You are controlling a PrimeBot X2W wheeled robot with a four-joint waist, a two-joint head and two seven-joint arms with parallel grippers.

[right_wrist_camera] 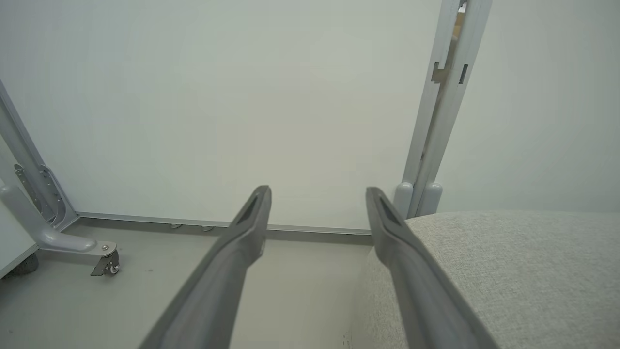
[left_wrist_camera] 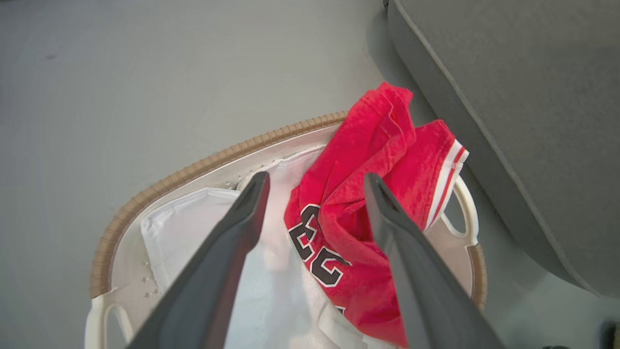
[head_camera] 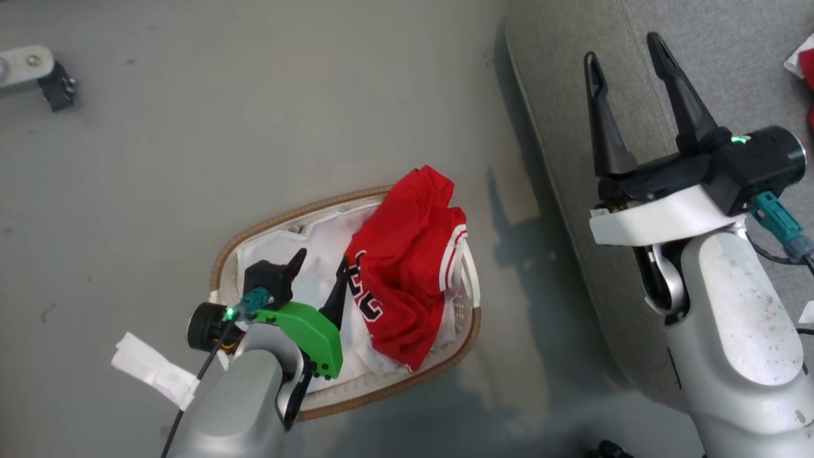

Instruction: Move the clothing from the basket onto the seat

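1. Fingers (left_wrist_camera: 232, 242) of the left hand (left_wrist_camera: 316, 178) (head_camera: 321, 261) stand wide apart with nothing gripped between them. The hand hangs over the basket (head_camera: 280, 219) (left_wrist_camera: 193, 169), pointing down into it.
2. One of its fingers lies just beside the left edge of the clothing (head_camera: 407, 267) (left_wrist_camera: 378, 160). Whether it touches the fabric cannot be told.
3. The clothing is a crumpled bright red garment with black, white-edged lettering and a red-and-white striped hem. It is heaped in the half of the basket nearest the seat (head_camera: 718, 63) (left_wrist_camera: 533, 97), with its top fold rising over the rim.
4. The basket is an oval of white plastic with a brown woven rim and a loop handle at each end. A white liner (head_camera: 318, 235) (left_wrist_camera: 193, 218) is bare in the half under the left hand.
5. The basket stands on a smooth grey floor (head_camera: 254, 95), just beside the front edge of the seat but apart from it.
6. A folded white scrap (head_camera: 152, 372) is stuck to the cable beside the left forearm.
7. The seat is a large grey woven cushion with a rounded edge and a stitched seam. A small patch of red and white fabric (head_camera: 806, 63) shows on it at the right border of the head view.
8. The right hand (head_camera: 624, 49) (right_wrist_camera: 317, 190) is raised over the front edge of the seat (right_wrist_camera: 508, 266), its fingers spread wide and empty.
9. Past the right hand stand a pale wall panel (right_wrist_camera: 242, 97), a grey post (right_wrist_camera: 436, 121) and a metal leg with a small caster (right_wrist_camera: 104, 264).
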